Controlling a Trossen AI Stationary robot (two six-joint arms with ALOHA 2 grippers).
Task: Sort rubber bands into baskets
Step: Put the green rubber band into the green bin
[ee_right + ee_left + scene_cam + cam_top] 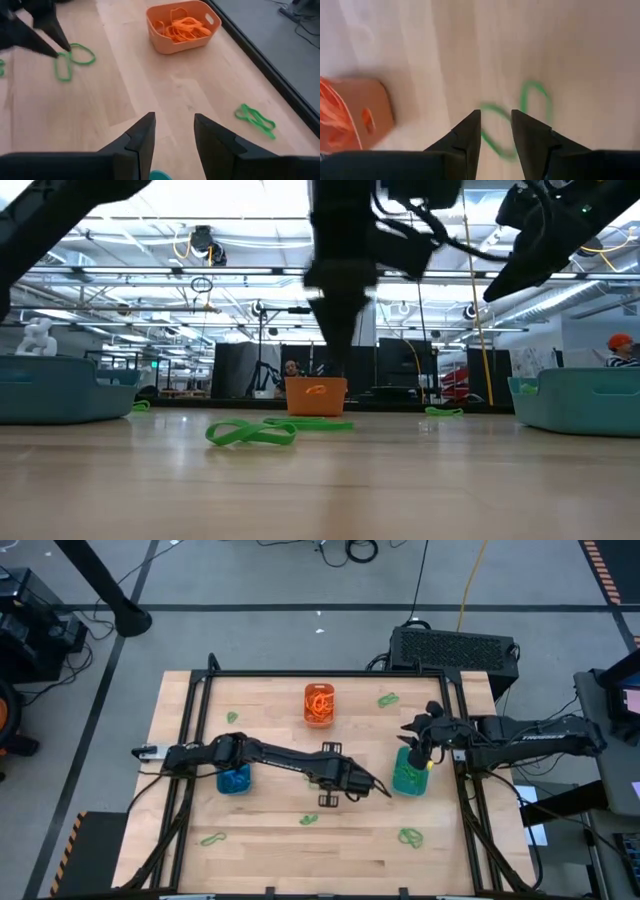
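Near the middle of the table (190,865), the left claw (496,131) was poised over a green band (536,102), its fingers set a little apart with the twisted loop lying between and just ahead of the tips. Nothing was seen held; the tips did not yet touch the band. The step in hand was judged to be the pick-up of this green band. For the next move, the tips would need to be lowered onto the wood astride one strand and closed, so that the thin loop is pinched rather than pushed aside; the band would then have to be carried to the teal tub (409,776).

The right claw (173,128) was held above the teal tub, fingers apart and empty.

The orange tub (319,705) stood at the far side of the table and was already filled with orange bands (182,26). The blue tub (234,780) sat under the left arm. Other green bands (411,835) lay scattered about the table, so much of the sorting was judged to remain.
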